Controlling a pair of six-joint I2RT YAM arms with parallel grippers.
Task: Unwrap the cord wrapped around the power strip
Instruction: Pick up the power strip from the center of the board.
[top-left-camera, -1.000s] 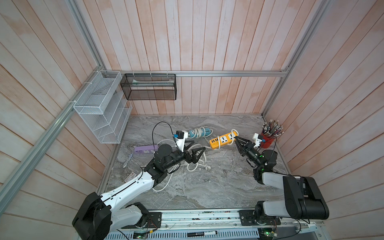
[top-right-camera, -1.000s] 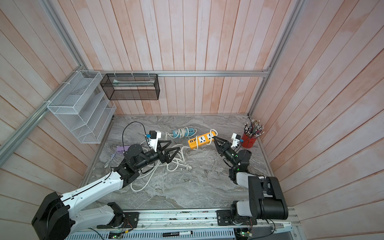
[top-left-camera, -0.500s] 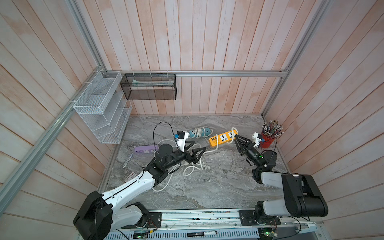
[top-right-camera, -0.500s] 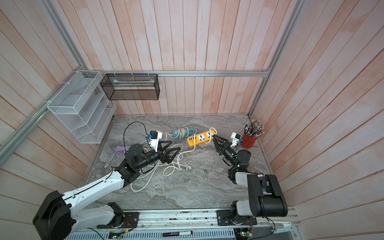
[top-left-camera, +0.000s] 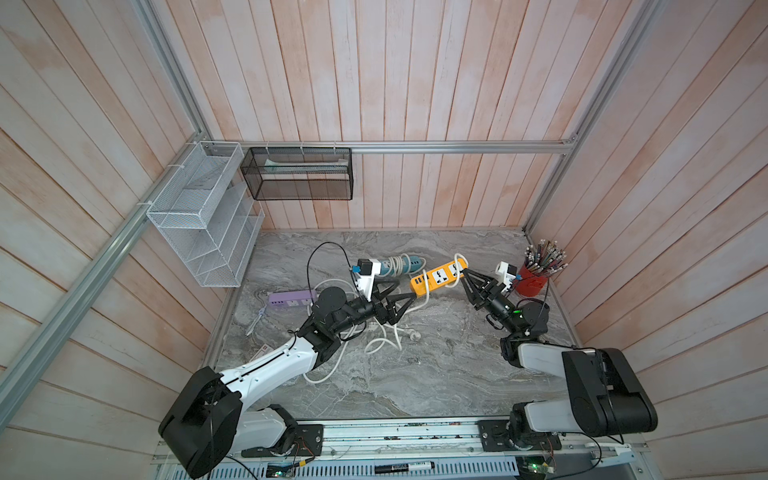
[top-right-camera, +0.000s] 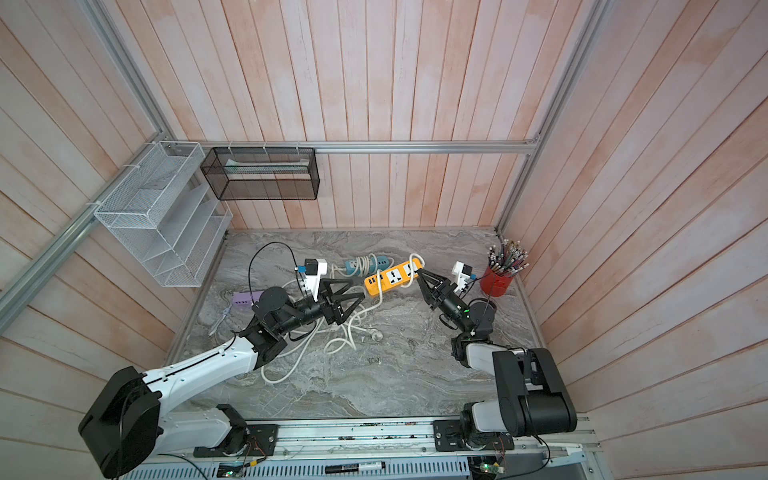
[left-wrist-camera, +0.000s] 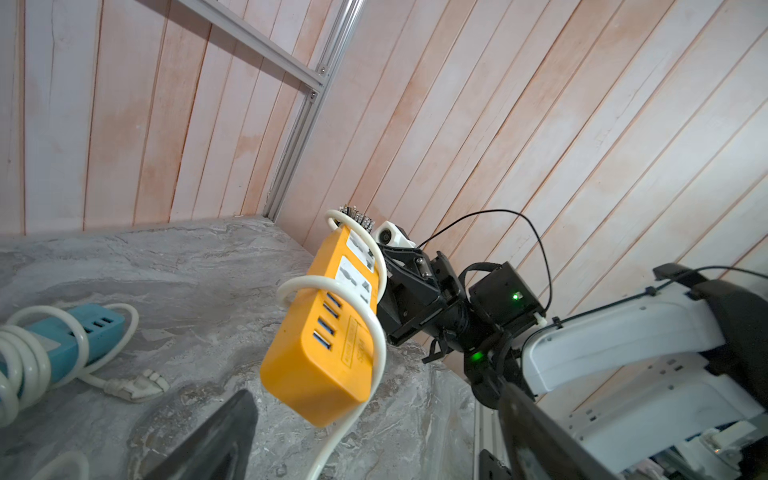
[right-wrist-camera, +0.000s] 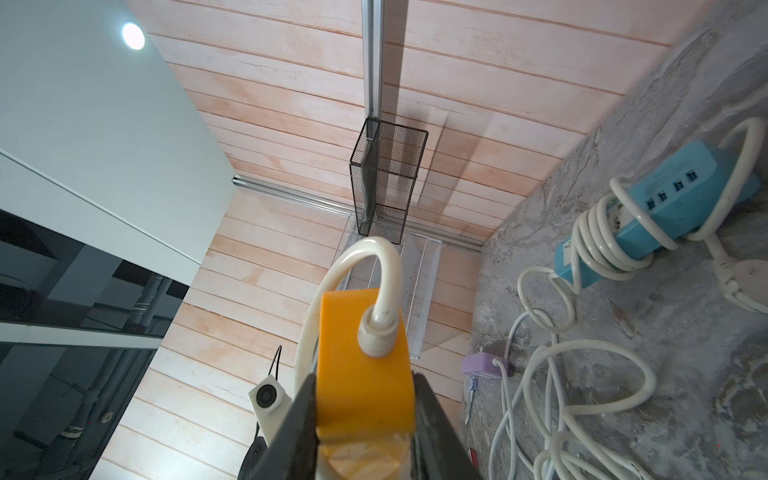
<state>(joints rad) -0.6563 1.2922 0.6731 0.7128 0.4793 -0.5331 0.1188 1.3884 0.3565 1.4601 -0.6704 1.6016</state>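
I clamp the power strip (left-wrist-camera: 328, 324) in my right gripper (right-wrist-camera: 365, 411), clear of the bench (top-left-camera: 415, 374), so my wide-spread left gripper (top-left-camera: 406, 289) can reach the cord (left-wrist-camera: 376, 332).

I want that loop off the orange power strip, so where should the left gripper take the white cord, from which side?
Probably the white cord where it hangs free below the USB end of the orange power strip, coming from that end. There it stands clear of the body, and the right gripper clamps the opposite end. The left gripper is open.
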